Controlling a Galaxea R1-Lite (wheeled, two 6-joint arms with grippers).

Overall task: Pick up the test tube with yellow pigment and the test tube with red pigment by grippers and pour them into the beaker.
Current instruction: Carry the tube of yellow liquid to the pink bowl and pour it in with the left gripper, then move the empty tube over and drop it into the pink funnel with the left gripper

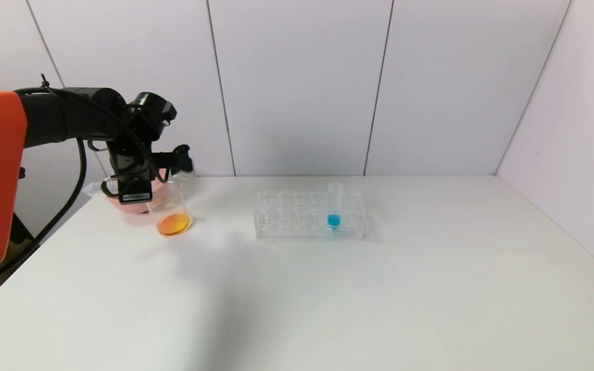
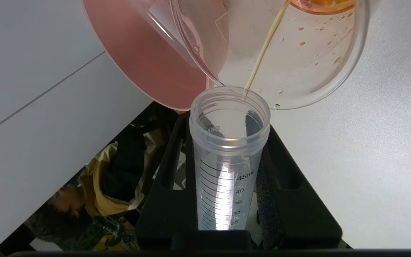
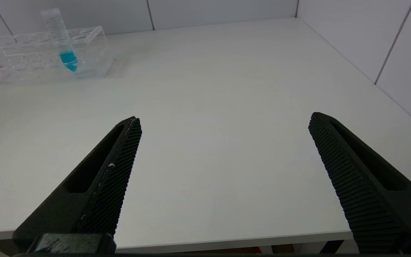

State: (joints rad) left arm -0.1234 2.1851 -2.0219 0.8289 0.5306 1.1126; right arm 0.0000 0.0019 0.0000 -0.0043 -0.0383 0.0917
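Note:
My left gripper (image 1: 173, 166) is shut on a clear graduated test tube (image 2: 227, 160) and holds it tipped, mouth down, over the beaker (image 1: 170, 208). A thin yellow stream (image 2: 262, 50) runs from the tube's mouth into the beaker (image 2: 316, 64), which holds orange liquid at its bottom. The held tube looks nearly empty. Another clear tube (image 2: 194, 39) lies in the pink bowl (image 2: 145, 60) right behind the beaker; no red liquid shows in it. My right gripper (image 3: 223, 121) is open and empty above the table's front edge, out of the head view.
A clear plastic rack (image 1: 307, 214) stands mid-table with a blue-liquid tube (image 1: 333, 208) upright in it; both show in the right wrist view, the rack (image 3: 20, 57) and the tube (image 3: 62, 39). The pink bowl (image 1: 121, 203) sits near the table's left edge.

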